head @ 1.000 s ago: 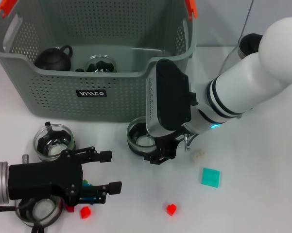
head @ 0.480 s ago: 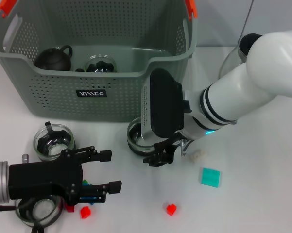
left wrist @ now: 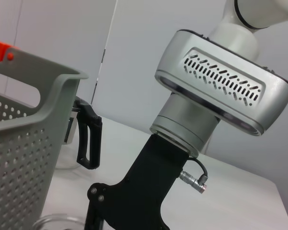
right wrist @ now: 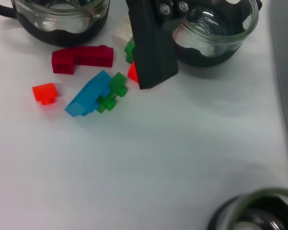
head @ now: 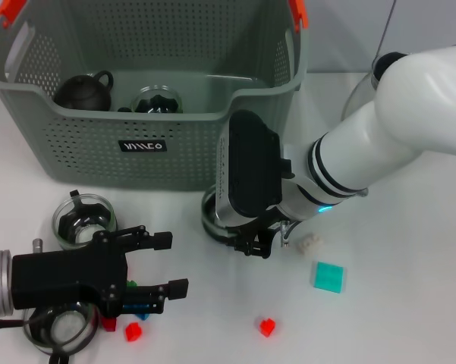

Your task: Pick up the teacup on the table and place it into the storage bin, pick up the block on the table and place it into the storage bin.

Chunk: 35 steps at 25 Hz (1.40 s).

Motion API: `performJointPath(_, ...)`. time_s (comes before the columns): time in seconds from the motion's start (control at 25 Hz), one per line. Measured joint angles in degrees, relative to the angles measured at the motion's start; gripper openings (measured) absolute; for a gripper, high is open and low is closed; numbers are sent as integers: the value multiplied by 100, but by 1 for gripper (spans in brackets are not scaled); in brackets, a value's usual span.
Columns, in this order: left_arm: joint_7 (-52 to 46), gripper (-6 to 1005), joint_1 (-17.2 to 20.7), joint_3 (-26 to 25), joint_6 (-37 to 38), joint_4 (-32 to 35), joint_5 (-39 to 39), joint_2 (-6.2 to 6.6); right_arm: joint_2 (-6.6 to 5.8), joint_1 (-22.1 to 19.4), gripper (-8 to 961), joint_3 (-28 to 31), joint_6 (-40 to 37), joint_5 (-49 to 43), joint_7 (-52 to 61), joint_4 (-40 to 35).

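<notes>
The grey-green storage bin (head: 83,152) stands at the back, with a black teapot (head: 83,91) and a glass cup (head: 157,101) inside. A glass teacup (head: 209,214) sits just in front of the bin, and my right gripper (head: 250,241) hangs over its right side, hiding most of it. That cup's rim (right wrist: 251,211) shows in the right wrist view. My left gripper (head: 161,263) is open at the front left, above a heap of blocks (right wrist: 93,91). Two more teacups (head: 83,224) (head: 57,330) flank it.
Loose blocks lie at the front: a small red one (head: 267,327), a teal square (head: 329,276), a white one (head: 309,243) and a red one (head: 133,331). A glass jug with a black handle (left wrist: 88,139) stands to the right of the bin.
My right gripper has shifted a little left and closer over the teacup in front of the bin. The left arm has barely moved.
</notes>
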Motion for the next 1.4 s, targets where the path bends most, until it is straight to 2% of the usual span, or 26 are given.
performJointPath(0.04,0,835,3,-2,1,2,0,0,-2,15,216,-3,-20,6,20,2)
performJointPath(0.48,0,835,18,-4,48,14,0,1,-27,2,58,53,-239,20,122,-128)
performJointPath(0.64,0,834,22,-4,62,16,0,1,-56,-187,57,127,-380,21,155,-453)
performJointPath(0.68,0,834,24,-4,62,16,0,1,-74,-361,57,290,-593,16,165,-738)
performJointPath(0.76,0,834,29,-4,63,15,0,0,-78,-446,57,394,-743,6,166,-888)
performJointPath(0.84,0,834,35,-3,69,15,1,0,-83,-637,57,709,-1156,-23,169,-1257)
performJointPath(1.08,0,834,40,-3,88,9,1,-3,-84,-1089,57,2253,-3003,400,260,-2733)
performJointPath(1.24,0,834,30,-3,122,7,1,-7,-98,-919,57,3552,-3987,1324,605,-3182)
performJointPath(1.4,0,834,9,-4,153,7,1,-9,-114,-490,58,4894,-4239,1956,803,-3170)
